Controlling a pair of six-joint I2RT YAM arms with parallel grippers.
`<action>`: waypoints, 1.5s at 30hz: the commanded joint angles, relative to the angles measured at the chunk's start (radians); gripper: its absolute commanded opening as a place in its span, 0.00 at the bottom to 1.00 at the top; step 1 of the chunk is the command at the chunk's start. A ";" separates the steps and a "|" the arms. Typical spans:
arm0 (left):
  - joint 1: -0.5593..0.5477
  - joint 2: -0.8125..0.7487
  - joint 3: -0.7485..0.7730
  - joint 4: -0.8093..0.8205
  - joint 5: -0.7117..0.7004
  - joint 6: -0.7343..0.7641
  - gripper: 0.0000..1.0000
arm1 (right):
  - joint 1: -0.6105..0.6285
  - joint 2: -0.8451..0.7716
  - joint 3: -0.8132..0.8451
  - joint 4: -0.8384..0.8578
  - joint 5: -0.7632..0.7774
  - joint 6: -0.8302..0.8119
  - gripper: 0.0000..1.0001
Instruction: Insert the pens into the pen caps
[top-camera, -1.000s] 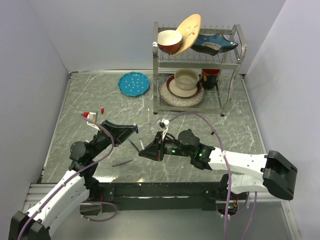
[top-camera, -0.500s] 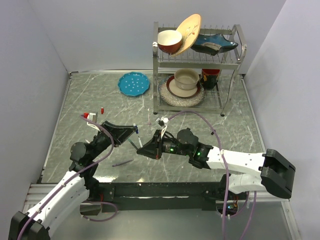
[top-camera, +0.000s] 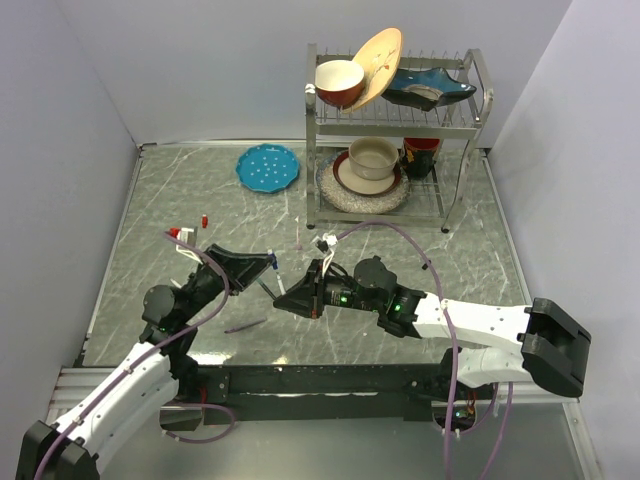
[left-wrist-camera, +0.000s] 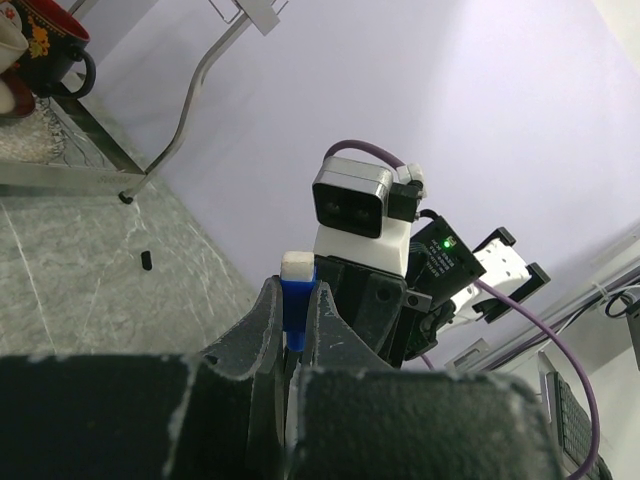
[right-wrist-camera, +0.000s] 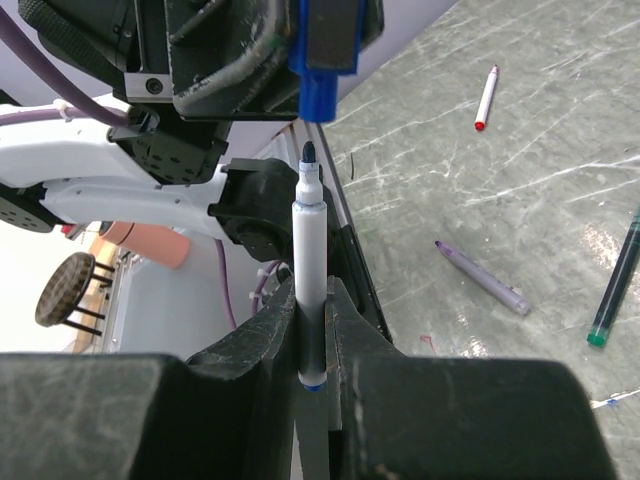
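Closer now: right jaws clamped on blue pen, left jaws on blue cap, tip apparently outside rim

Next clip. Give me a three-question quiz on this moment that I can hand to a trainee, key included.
1. True or false: the tip of the white pen in the right gripper is already inside the blue cap.
2. What is the left gripper shut on? A) a red cap B) the blue cap C) a green pen
3. What colour is the loose pen lying on the table at the right edge of the right wrist view?
Key: 1. False: a gap shows between the tip and the cap. 2. B. 3. Dark green.
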 joint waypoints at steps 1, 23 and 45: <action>-0.009 0.006 -0.004 0.065 -0.004 -0.015 0.01 | 0.010 -0.006 0.048 0.053 0.013 0.003 0.00; -0.067 -0.069 -0.079 -0.014 0.000 0.031 0.01 | 0.005 -0.039 0.071 -0.019 0.118 0.000 0.00; -0.070 -0.101 0.107 -0.263 -0.052 0.146 0.67 | 0.047 -0.052 0.030 -0.094 0.070 -0.003 0.00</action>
